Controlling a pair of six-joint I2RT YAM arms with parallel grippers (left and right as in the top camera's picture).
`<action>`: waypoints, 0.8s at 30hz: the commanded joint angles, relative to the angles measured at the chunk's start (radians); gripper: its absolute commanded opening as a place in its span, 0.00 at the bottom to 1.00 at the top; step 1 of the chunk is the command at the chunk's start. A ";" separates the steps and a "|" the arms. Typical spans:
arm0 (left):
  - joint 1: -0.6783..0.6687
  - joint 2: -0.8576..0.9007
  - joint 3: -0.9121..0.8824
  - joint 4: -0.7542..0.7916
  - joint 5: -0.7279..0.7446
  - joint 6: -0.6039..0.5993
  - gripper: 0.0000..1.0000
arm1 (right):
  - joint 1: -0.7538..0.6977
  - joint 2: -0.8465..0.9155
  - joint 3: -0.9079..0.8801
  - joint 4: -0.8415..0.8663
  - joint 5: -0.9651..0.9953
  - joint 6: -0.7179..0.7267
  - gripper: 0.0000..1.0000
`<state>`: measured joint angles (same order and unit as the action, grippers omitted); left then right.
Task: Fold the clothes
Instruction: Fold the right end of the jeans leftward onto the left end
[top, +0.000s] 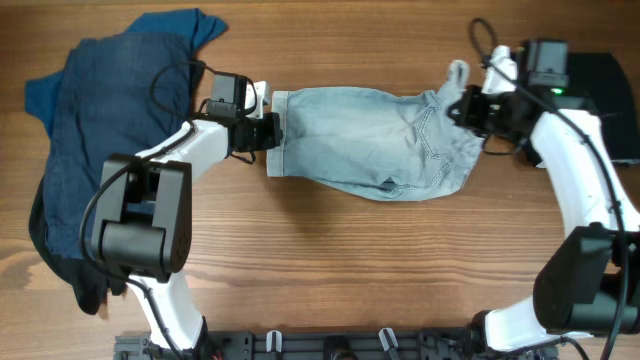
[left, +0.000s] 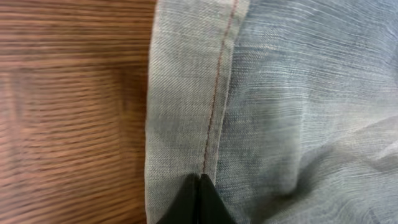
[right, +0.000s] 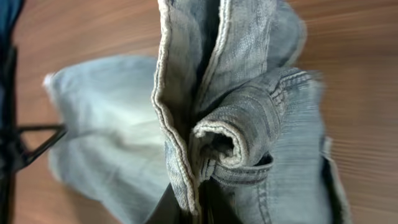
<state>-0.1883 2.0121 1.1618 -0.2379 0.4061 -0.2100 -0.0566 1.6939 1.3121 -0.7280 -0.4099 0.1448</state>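
Note:
A pair of light blue denim shorts lies stretched across the middle of the wooden table. My left gripper is shut on the shorts' hem at their left end; the left wrist view shows its black fingertips pinched together on the stitched hem. My right gripper is shut on the bunched waistband at the right end; the right wrist view shows the waistband rolled up between the fingers. A pile of dark blue clothes lies at the far left.
A black object sits at the table's right edge behind my right arm. The dark pile runs down to the left front edge. Bare wood lies in front of the shorts.

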 joint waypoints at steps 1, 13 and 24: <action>-0.037 0.063 -0.017 -0.012 0.004 0.022 0.04 | 0.124 -0.025 0.025 0.055 -0.023 0.057 0.04; -0.037 0.063 -0.017 -0.012 0.005 0.019 0.04 | 0.452 -0.006 0.025 0.272 0.126 0.217 0.04; -0.037 0.063 -0.017 -0.014 0.005 0.020 0.04 | 0.573 0.138 0.025 0.531 0.100 0.234 0.04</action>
<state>-0.2005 2.0159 1.1645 -0.2310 0.4088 -0.2100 0.4725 1.7996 1.3117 -0.2497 -0.2863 0.3706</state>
